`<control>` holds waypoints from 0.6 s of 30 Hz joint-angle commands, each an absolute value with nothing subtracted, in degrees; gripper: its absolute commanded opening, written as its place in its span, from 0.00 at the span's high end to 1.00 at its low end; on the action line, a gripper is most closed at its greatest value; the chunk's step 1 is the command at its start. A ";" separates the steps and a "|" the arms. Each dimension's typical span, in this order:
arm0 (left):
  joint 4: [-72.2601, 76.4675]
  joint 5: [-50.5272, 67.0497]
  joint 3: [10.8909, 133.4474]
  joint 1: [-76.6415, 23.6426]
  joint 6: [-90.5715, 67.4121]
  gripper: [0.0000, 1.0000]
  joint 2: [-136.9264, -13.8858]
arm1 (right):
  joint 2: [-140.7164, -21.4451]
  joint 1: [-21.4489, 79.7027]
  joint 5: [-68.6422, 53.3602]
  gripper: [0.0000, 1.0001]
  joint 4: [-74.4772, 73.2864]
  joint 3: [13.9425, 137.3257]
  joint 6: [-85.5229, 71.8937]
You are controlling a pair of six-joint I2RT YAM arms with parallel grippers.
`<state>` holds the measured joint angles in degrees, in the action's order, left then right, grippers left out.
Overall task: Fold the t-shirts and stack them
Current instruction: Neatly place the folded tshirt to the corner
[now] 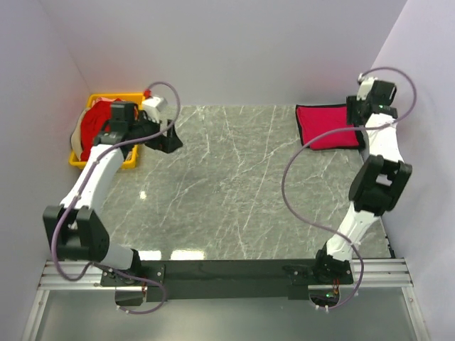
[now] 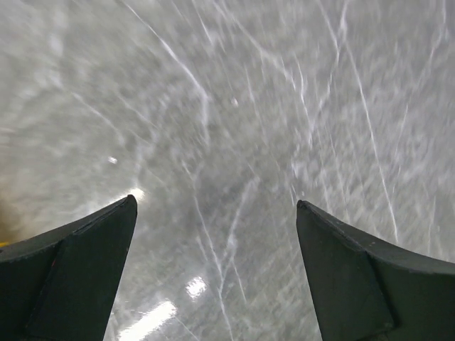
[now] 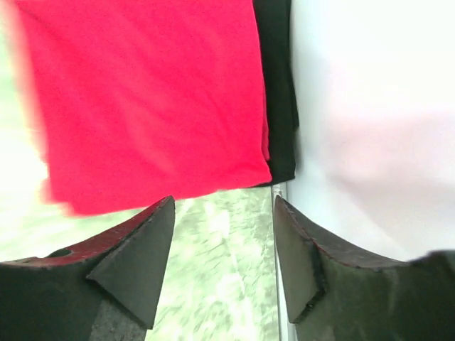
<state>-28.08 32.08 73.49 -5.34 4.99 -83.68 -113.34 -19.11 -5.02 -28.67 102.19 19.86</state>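
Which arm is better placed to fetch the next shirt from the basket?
Left. The left gripper hangs open next to the yellow basket holding a red t-shirt; the right gripper is on the opposite side, at the folded stack.

Table [image 1: 234,185]: glossy grey marble-pattern top with white veining. 3 plain walls enclose it: back wall [image 1: 234,50], left wall [image 1: 28,106] and right wall [image 1: 426,106], all pale lavender-white and unmarked. The right wall stands directly at the table's edge. An aluminium rail [image 1: 71,278] runs along the near edge. 2 bright glare patches [image 1: 188,253] show on the near-left tabletop. Shadows are soft.
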 commanded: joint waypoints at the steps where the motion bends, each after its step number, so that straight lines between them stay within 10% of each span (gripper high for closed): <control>1: -25.55 31.47 74.35 -4.13 0.44 0.01 -79.28 | -101.36 -16.53 -11.42 0.34 -32.52 100.12 19.60; 18: -29.27 11.09 60.84 -10.27 10.45 0.01 -75.06 | -68.82 13.09 -9.58 0.31 -29.27 57.31 13.80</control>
